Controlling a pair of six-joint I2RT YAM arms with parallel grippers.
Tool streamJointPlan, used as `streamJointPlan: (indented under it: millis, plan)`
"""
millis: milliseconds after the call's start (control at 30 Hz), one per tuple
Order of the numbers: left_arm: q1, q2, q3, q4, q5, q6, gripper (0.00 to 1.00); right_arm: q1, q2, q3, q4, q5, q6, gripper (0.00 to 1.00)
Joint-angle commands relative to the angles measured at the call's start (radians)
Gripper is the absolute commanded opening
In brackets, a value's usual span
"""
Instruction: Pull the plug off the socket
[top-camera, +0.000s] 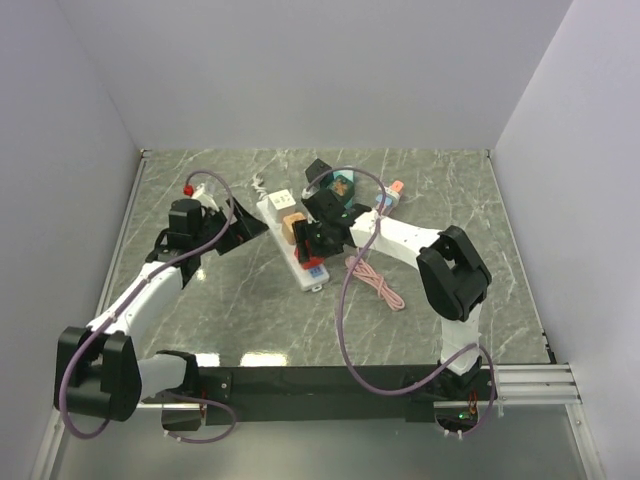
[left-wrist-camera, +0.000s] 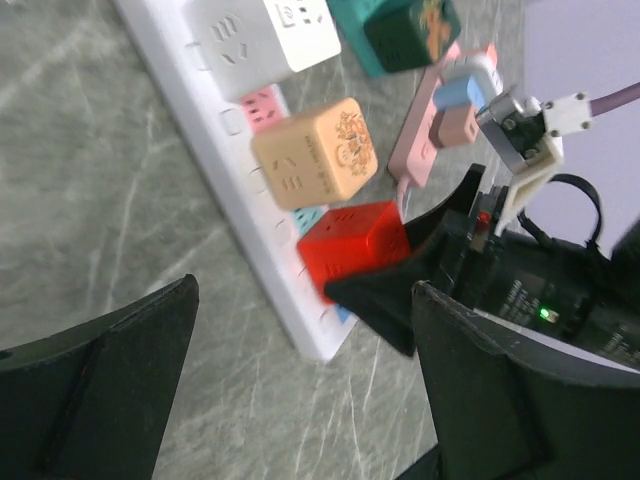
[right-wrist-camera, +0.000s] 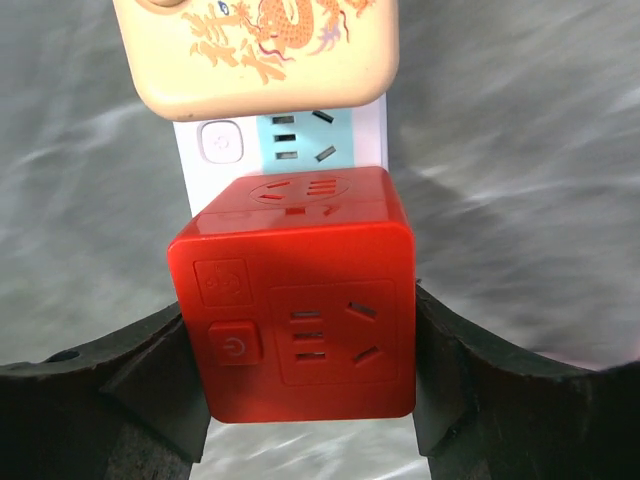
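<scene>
On the marble table (top-camera: 200, 300), far left: left gripper (left-wrist-camera: 305, 295), jaws spread wide, nothing between them, moving just short of the strip's near end and aimed across it.

Centre: white power strip (left-wrist-camera: 225, 185), flat on the table, diagonal from far-left to near-right in the top view. Three cube plugs in a row on it:
- white cube (left-wrist-camera: 262, 35) at the far end
- beige cube (left-wrist-camera: 315, 150) in the middle, dragon print on its side
- red cube plug (left-wrist-camera: 350, 245) at the near end, sitting upright on the strip

Pink socket bare between white and beige, light-blue socket bare between beige and red.

Just right of that: right gripper (right-wrist-camera: 300, 340), reaching in from the right side, clamped on the red cube plug, one pad flush against each side face.

Further right:
- teal cube (left-wrist-camera: 400, 30) off the strip, just beside its far end
- pink strip (left-wrist-camera: 425, 140) next to the teal cube, small adapters at its tip
- pink cable (top-camera: 375, 282) bunched loose on the table near the right arm
</scene>
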Motion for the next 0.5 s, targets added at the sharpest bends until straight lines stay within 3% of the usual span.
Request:
streamJointPlan:
  millis: [0, 467]
  plan:
    - [-0.028, 0.044, -0.016, 0.092, 0.051, -0.026, 0.94, 0.014, -0.075, -0.047, 0.097, -0.205, 0.181, 0.00]
    - [-0.060, 0.075, -0.114, 0.107, 0.025, -0.030, 0.92, -0.044, -0.032, -0.075, 0.384, -0.578, 0.542, 0.00]
